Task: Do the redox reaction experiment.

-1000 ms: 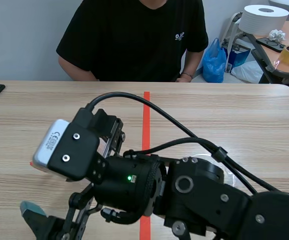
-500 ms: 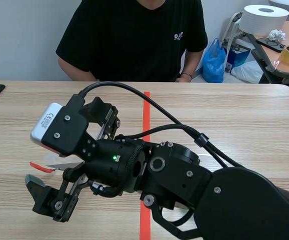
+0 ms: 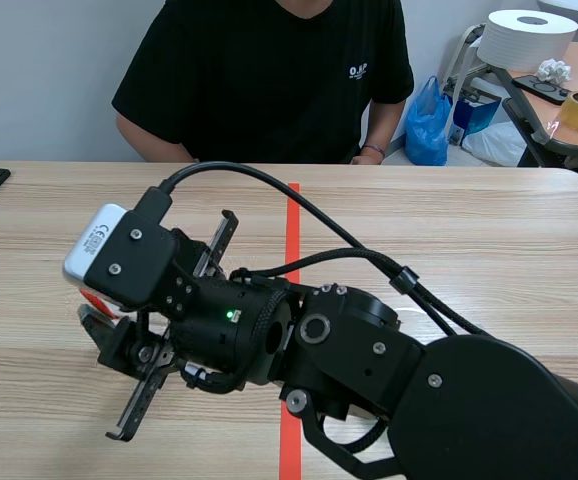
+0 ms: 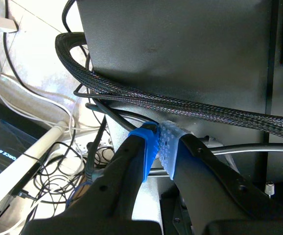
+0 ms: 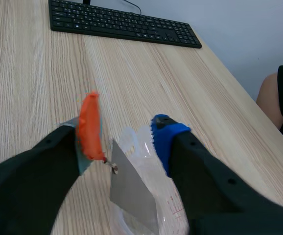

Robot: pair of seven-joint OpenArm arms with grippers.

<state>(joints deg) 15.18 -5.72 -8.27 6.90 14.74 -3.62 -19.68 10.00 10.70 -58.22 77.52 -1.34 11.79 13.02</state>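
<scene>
- While its two fingers are still closing, the right hand (image 5: 124, 141) grips nothing; it hangs low over the bench (image 5: 29, 83), its arm coming in from the right and crossing past the middle.
- Orange-red piece (image 5: 90, 127) sits against one pad of that hand; the other pad is clear of it.
- Grey metal sheet (image 5: 131, 191) is between the fingers, just beside the orange-red piece, over a clear plastic thing (image 5: 141, 139) too blurred to name.
- Left hand (image 4: 158, 147): blue pads pressed together, nothing between them, facing black cables (image 4: 131, 93) and a black panel (image 4: 180, 44).
- Farther out, a black keyboard (image 5: 124, 23) lies on the bench.
- Farthest, a person (image 3: 269, 80) in a black shirt sits across the bench.
</scene>
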